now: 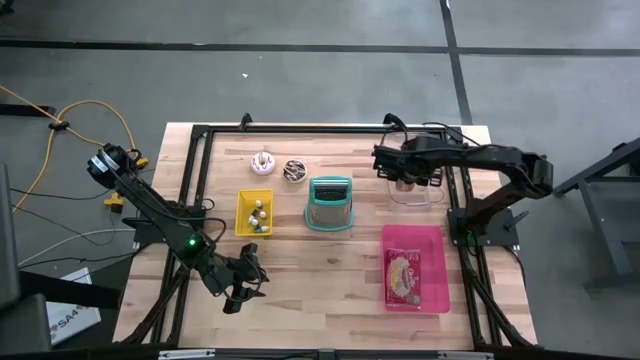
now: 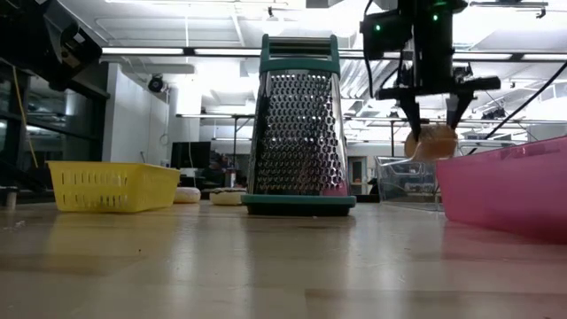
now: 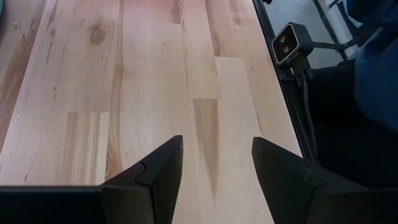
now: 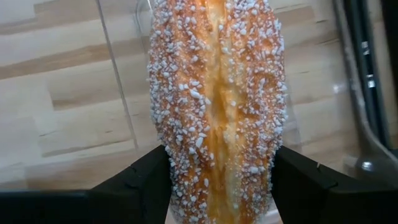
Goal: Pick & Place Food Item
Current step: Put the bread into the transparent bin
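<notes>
A long sugar-sprinkled pastry (image 4: 217,106) is up in the air at the table's far right, with my right gripper (image 2: 431,128) shut on it. It is above a clear plastic container (image 1: 418,192) that stands on the table. In the low view the pastry (image 2: 431,142) shows as a tan lump between the fingertips. My left gripper (image 1: 240,285) waits near the table's front left, open, with only bare wood between its fingers (image 3: 161,174). My right gripper pinches the pastry's two long sides (image 4: 163,155) between its two fingers (image 4: 140,183). The fingers point steeply down from above and lie across the pastry. The pastry is lifted clear, above the clear container (image 2: 406,182).
A teal box grater (image 1: 329,203) stands mid-table, with a yellow basket (image 1: 254,212) to its left. Two small round food items (image 1: 263,161) lie behind them. A pink tray (image 1: 440,240) holding a packet sits at the right front. Black frame rails (image 1: 460,215) border the table.
</notes>
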You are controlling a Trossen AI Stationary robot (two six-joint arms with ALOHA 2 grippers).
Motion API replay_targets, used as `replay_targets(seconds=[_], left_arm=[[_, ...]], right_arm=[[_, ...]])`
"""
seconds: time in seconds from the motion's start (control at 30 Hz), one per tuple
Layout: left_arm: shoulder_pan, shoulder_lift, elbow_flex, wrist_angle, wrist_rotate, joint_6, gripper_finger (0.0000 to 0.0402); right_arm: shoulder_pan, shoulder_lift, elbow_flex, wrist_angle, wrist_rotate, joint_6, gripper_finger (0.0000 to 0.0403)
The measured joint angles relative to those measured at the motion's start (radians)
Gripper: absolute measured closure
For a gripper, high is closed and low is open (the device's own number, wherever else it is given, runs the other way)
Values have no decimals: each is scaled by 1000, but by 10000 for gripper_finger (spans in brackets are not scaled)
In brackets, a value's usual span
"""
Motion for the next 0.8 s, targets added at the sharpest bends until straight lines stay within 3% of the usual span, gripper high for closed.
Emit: replay_targets(seconds=[0.17,0.8], left_arm=[[0,0,0,0,0,0,213],[0,0,0,1,0,0,213]], right_arm=[[0,0,-63,80,-5,-21,182],[-38,1,-104,174,9,-82,182]])
